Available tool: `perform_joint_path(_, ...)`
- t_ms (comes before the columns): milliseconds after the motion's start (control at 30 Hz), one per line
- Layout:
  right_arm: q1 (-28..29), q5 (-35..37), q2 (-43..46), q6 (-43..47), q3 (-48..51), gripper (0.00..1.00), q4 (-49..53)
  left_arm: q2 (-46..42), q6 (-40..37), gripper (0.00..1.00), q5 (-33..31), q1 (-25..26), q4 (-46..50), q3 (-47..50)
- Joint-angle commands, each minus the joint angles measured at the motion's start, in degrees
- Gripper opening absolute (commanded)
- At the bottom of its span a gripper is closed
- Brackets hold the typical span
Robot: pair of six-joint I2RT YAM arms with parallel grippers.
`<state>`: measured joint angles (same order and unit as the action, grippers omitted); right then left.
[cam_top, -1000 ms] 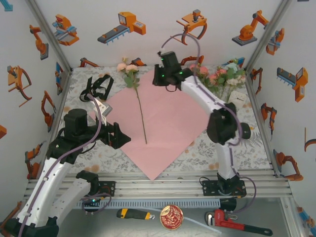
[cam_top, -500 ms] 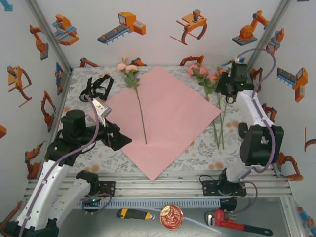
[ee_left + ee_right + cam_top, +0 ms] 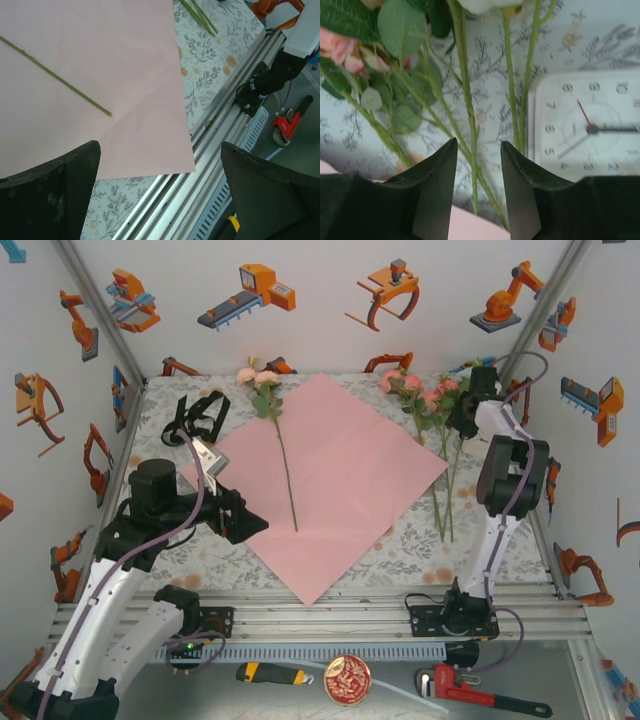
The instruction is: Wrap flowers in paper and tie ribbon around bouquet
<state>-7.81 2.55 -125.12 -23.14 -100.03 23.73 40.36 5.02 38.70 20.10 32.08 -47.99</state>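
— Where are the flowers?
— Lying at the table's two o'clock. The right fingers are hovering spread astride one stem, probably to lift it. The left fingers are hanging spread over the paper.

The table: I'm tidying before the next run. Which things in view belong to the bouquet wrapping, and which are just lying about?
For the job: paper, flower lying on it, flowers right of it, ribbon.
Lying about: clock, utility knife, round red tin, pipe wrench.
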Motion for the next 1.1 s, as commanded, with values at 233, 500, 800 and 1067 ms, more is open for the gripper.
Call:
perform_joint_path(233, -0.33, 0.99, -9.75, -1.73, -14.02, 0.31, 8.00, 0.42, -2.36, 0.97, -1.12, -0.54, 0.07, -0.70)
perform_joint_path(500, -0.42, 1.23, -9.64, -0.80, -14.24, 0.13, 7.89, 0.12, -2.44, 0.97, -1.17, -0.70, 0.18, -0.62)
perform_joint_path(800, 0.54, 8.27, 1.51, 8.41, -12.94, 0.04, 6.36, -1.01, -2.18, 0.97, 3.16, -0.67, -0.73, -0.64)
perform_joint_path(1067, 4.88, 8.66, 13.57, 12.36, -10.25, 0.02, 4.75, -2.55, -1.48, 0.97, 5.26, -1.22, -2.80, 0.18)
